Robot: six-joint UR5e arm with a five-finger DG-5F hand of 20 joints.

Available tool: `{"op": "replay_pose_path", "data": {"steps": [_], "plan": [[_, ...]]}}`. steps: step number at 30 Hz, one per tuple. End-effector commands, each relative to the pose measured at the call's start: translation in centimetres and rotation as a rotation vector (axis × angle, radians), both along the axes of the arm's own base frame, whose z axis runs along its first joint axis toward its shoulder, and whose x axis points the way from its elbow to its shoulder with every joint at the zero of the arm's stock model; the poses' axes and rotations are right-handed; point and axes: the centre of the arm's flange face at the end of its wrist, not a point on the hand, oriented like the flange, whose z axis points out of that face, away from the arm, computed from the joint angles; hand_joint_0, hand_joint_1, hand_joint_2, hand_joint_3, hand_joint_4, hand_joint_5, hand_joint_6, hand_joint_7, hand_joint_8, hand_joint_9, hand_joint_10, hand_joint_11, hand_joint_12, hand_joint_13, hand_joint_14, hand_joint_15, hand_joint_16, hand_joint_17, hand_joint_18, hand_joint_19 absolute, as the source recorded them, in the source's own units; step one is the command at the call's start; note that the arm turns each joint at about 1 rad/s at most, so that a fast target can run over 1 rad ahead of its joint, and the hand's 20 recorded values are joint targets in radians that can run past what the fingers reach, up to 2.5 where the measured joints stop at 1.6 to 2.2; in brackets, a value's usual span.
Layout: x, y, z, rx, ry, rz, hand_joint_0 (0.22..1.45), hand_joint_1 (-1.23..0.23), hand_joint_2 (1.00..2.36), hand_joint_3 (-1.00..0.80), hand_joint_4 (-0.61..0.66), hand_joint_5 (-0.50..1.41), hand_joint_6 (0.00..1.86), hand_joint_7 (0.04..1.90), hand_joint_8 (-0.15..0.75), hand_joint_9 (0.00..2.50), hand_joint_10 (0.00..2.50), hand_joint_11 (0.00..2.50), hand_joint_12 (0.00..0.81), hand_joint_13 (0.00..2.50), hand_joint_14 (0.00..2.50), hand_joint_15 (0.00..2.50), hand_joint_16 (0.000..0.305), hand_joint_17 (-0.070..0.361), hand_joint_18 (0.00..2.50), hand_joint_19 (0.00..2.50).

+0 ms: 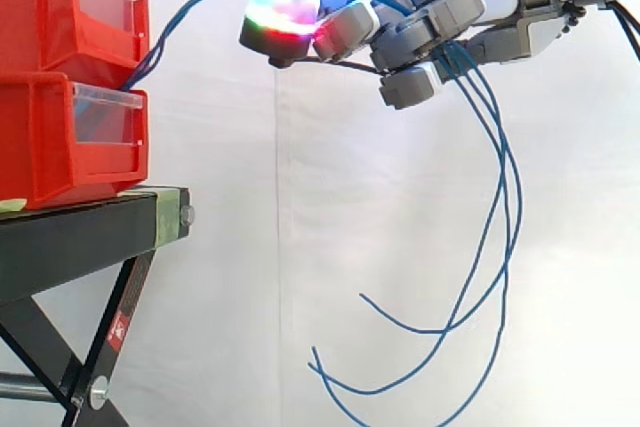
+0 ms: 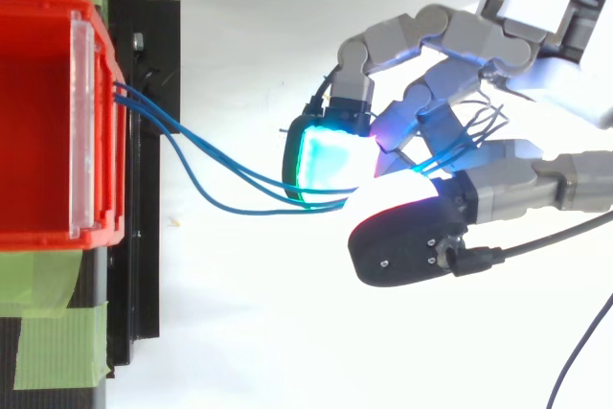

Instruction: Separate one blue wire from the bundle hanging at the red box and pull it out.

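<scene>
Two red boxes [image 1: 60, 97] sit stacked on the black bench [image 1: 90, 237]. Three blue wires [image 2: 233, 172] arc rightward from the boxes' front to the robot hand [image 1: 430, 27]. It is level with the boxes, its fingers curled around the wires, whose three ends hang below.

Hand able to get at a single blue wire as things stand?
Probably not yet. The hand is curled round the blue wires, and several run together through its fingers from the red box, lying close side by side. Nothing else blocks them.
</scene>
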Motion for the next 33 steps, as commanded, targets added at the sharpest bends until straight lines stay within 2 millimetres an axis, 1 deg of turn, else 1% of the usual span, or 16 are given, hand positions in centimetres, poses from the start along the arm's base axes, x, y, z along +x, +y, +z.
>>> {"op": "replay_pose_path", "data": {"steps": [1, 4, 8, 9, 11, 12, 13, 15, 17, 18, 21, 25, 29, 30, 33], "plan": [[0.0, 0.0, 0.0, 0.0, 0.0, 0.0, 0.69, -0.82, 1.01, -0.37, 0.3, -0.28, 0.9, 1.04, 0.358, 0.79, 0.31, 1.63, 0.358, 0.94, 2.39, 1.05, 0.045, 0.1, 0.99, 1.51], [-0.01, 0.01, -0.01, -0.001, 0.001, 0.001, 0.69, -0.83, 1.01, -0.41, 0.3, -0.28, 0.89, 1.04, 0.356, 0.78, 0.28, 1.65, 0.356, 0.93, 2.38, 1.05, 0.045, 0.101, 0.98, 1.5], [0.02, 0.02, 0.06, 0.0, 0.0, 0.001, 0.72, -0.85, 1.01, -0.37, 0.31, -0.28, 0.89, 1.05, 0.356, 0.78, 0.28, 1.64, 0.354, 0.93, 2.37, 1.05, 0.046, 0.103, 0.98, 1.48], [-0.01, 0.01, -0.01, -0.001, 0.001, 0.001, 0.72, -0.85, 1.02, -0.31, 0.3, -0.28, 0.89, 1.05, 0.355, 0.78, 0.27, 1.64, 0.355, 0.93, 2.37, 1.06, 0.045, 0.102, 0.98, 1.48], [-0.01, 0.01, -0.01, 0.001, 0.001, 0.001, 0.7, -0.85, 1.03, -0.12, 0.3, -0.28, 0.89, 1.07, 0.36, 0.78, 0.26, 1.67, 0.359, 0.93, 2.38, 1.05, 0.045, 0.102, 0.97, 1.49], [-0.01, 0.01, -0.01, 0.001, 0.001, 0.001, 0.67, -0.81, 1.03, -0.05, 0.31, -0.28, 0.89, 1.08, 0.362, 0.77, 0.2, 1.7, 0.359, 0.92, 2.38, 1.05, 0.046, 0.104, 0.97, 1.5], [0.01, 0.01, 0.0, 0.001, 0.0, 0.001, 0.66, -0.8, 1.03, -0.04, 0.32, -0.28, 0.89, 1.09, 0.367, 0.77, 0.19, 1.71, 0.36, 0.92, 2.38, 1.05, 0.048, 0.107, 0.97, 1.49], [0.02, 0.0, 0.01, 0.002, -0.002, 0.0, 0.6, -0.77, 1.03, -0.11, 0.32, -0.28, 0.88, 1.1, 0.369, 0.77, 0.15, 1.74, 0.364, 0.9, 2.42, 1.02, 0.048, 0.107, 0.97, 1.51], [0.0, 0.0, 0.0, 0.0, 0.0, 0.0, 0.57, -0.76, 1.02, -0.22, 0.32, -0.28, 0.87, 1.1, 0.378, 0.78, 0.12, 1.73, 0.366, 0.9, 2.44, 1.0, 0.049, 0.11, 0.97, 1.51], [0.0, 0.0, 0.0, 0.0, 0.0, 0.0, 0.55, -0.75, 1.02, -0.3, 0.33, -0.28, 0.87, 1.09, 0.385, 0.79, 0.13, 1.72, 0.379, 0.9, 2.45, 1.0, 0.051, 0.115, 0.98, 1.5], [-0.01, 0.0, -0.01, -0.001, 0.001, 0.0, 0.53, -0.74, 1.01, -0.38, 0.34, -0.27, 0.87, 1.1, 0.39, 0.8, 0.1, 1.73, 0.382, 0.92, 2.43, 0.99, 0.054, 0.121, 0.98, 1.48], [0.0, 0.0, 0.0, 0.0, 0.0, 0.0, 0.52, -0.74, 1.01, -0.4, 0.34, -0.27, 0.86, 1.11, 0.393, 0.81, 0.1, 1.74, 0.386, 0.92, 2.36, 1.01, 0.055, 0.123, 0.98, 1.48], [0.02, 0.02, 0.06, -0.002, 0.0, 0.002, 0.52, -0.75, 1.01, -0.4, 0.34, -0.27, 0.86, 1.11, 0.398, 0.82, 0.05, 1.75, 0.384, 0.93, 2.35, 1.02, 0.055, 0.123, 0.97, 1.47], [-0.02, 0.01, 0.08, -0.001, -0.001, 0.002, 0.54, -0.75, 1.01, -0.36, 0.33, -0.27, 0.86, 1.11, 0.386, 0.83, 0.01, 1.77, 0.38, 0.93, 2.33, 1.01, 0.053, 0.119, 0.96, 1.47], [0.02, 0.02, 0.01, -0.001, -0.001, 0.002, 0.57, -0.74, 1.02, -0.29, 0.32, -0.27, 0.86, 1.11, 0.381, 0.85, 0.0, 1.78, 0.371, 0.95, 2.3, 1.02, 0.051, 0.114, 0.95, 1.48]]}}
